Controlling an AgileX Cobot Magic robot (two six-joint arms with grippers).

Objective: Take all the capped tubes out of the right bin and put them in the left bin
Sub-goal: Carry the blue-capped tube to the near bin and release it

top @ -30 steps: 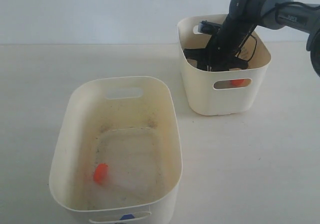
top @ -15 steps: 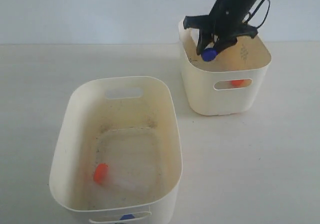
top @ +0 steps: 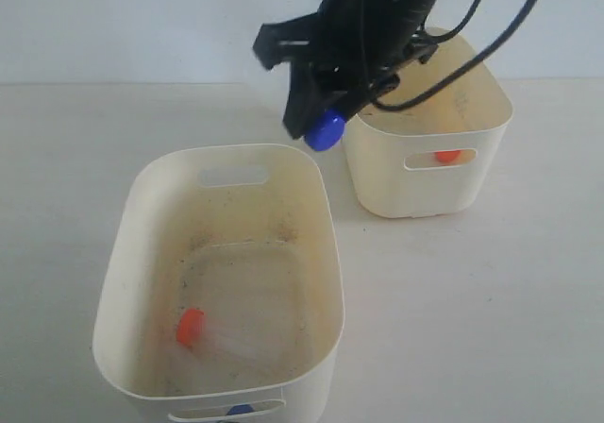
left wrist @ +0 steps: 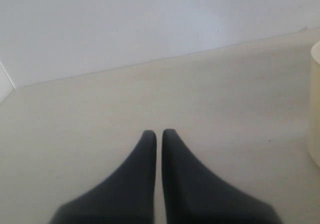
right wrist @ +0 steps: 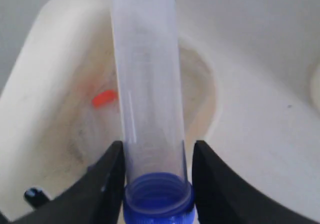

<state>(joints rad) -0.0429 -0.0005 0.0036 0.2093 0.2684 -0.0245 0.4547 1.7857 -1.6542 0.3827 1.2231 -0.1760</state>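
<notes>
Grip: right gripper (right wrist: 157, 189) clamped on tube (top: 324, 130) near its blue cap. Tube in air above left bin (top: 127, 253), by far-right corner of rim.

Left gripper (left wrist: 157, 134): jaws nearly touching, nothing between.

Risks:
- Release here: tube may clip rim and bounce outside bin.
- Smooth plastic may slip early.

1 orange cap (top: 448, 156) shows through slot of right bin (top: 377, 182), beyond left bin.

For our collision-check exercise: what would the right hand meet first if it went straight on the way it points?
Probably the larger cream plastic bin: the right hand, gripping a clear blue-capped plastic tube, points into it, though depth is unclear.
</notes>
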